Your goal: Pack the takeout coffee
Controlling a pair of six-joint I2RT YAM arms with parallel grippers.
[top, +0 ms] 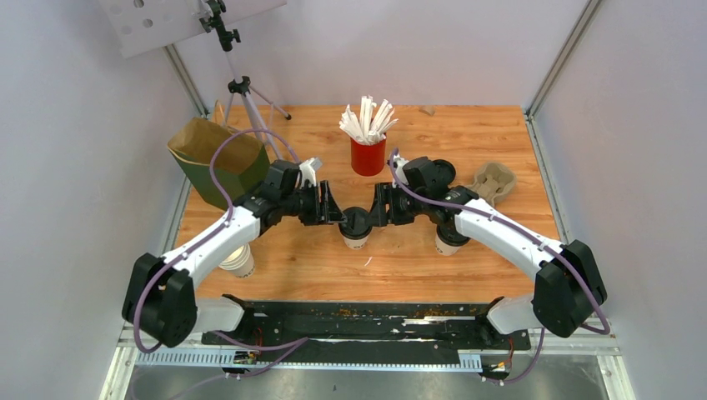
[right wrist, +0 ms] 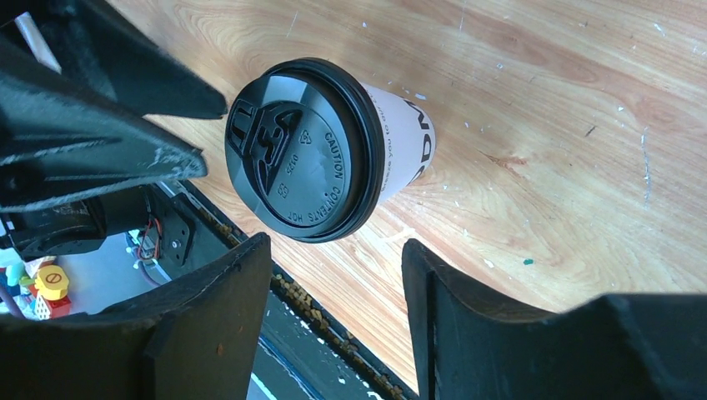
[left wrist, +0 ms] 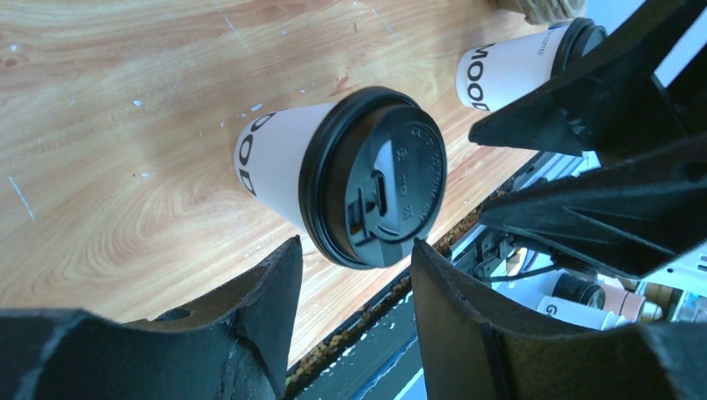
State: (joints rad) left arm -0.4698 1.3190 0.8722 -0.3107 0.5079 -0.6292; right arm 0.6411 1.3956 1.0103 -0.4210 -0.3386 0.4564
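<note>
The takeout coffee [top: 356,227] stands upright on the wooden tabletop [top: 417,271], near the middle and a little toward the near edge, with its black lid [left wrist: 373,175] pressed on and dark lettering on its white side. The two arms reach in from opposite sides and meet at it. The left claw [top: 336,215] sits just to the left of the lid and the right claw [top: 375,215] just to the right. From above, the tips look very close to the lid, but contact cannot be told. In the left wrist view, the left claw [left wrist: 354,248] has its fingers [left wrist: 267,308] spread apart, and the lid lies just beyond the tips rather than clamped between them, so it is open and holds nothing. The right wrist view shows the same for the right claw [right wrist: 335,246]: open, gripping nothing, with the lid just ahead of the gap. The green paper bag [top: 218,167] stands open at the back left, well apart from the coffee. A red cup of white sticks [top: 368,156] stands behind the coffee. A cardboard cup carrier [top: 492,182] lies at the back right. A second lidded cup [top: 450,239] stands partly under the right arm, and a white cup [top: 238,261] stands under the left arm.
</note>
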